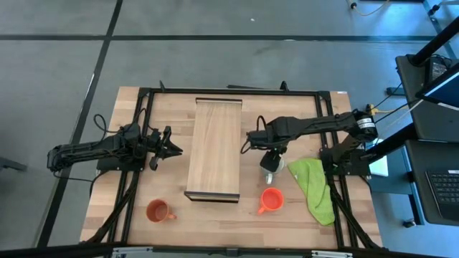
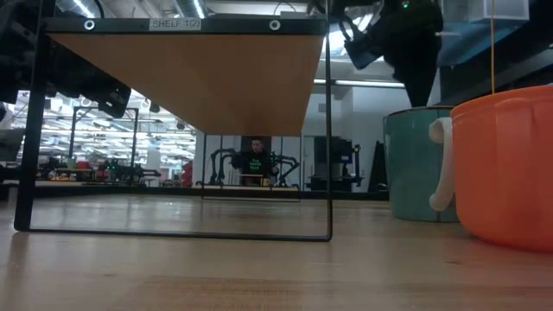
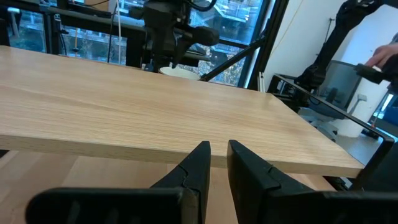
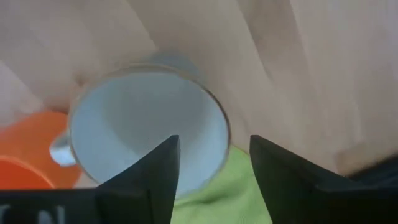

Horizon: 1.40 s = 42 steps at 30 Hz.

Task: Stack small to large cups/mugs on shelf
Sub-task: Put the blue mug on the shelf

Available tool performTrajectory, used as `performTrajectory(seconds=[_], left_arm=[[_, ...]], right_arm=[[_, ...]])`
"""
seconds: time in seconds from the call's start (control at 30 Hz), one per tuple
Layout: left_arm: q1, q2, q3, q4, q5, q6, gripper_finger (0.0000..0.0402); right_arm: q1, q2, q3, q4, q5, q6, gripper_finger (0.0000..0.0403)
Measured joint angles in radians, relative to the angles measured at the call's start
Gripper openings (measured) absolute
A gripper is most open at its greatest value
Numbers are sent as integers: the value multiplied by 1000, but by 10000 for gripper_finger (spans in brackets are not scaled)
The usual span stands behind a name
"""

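The pale grey-green mug [image 1: 271, 168] stands upright on the tabletop right of the shelf [image 1: 214, 149]; it shows white inside in the right wrist view [image 4: 137, 130]. My right gripper [image 1: 270, 158] is open just above it, one finger over its inside and one outside its rim [image 4: 225, 134]. The bright orange-red mug [image 1: 271, 201] stands nearer the front, and shows large in the low view [image 2: 505, 173]. The brownish-orange mug [image 1: 158, 211] stands at the front left. My left gripper [image 1: 172, 147] is shut and empty, level, at the shelf's left edge [image 3: 155, 112].
A green cloth [image 1: 315, 188] lies right of the two mugs, touching the pale mug's side in the right wrist view [image 4: 217, 186]. The shelf stands on a thin black frame [image 2: 328, 130] with room beneath. The shelf top is bare.
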Motion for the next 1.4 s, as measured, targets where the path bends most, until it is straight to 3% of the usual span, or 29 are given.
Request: performTrajectory(seconds=[0.27,0.43,0.83,1.4], left_arm=[[0,0,0,0,0,0,50],[0,0,0,0,0,0,50],[0,0,0,0,0,0,50],[0,0,0,0,0,0,50]], right_arm=[[11,-10,-76,80,5,-1,196],[10,-3,-82,74,94,6,190],[29,-38,-81,100,51,20,172],[3,-63,-115,50,102,-16,172]])
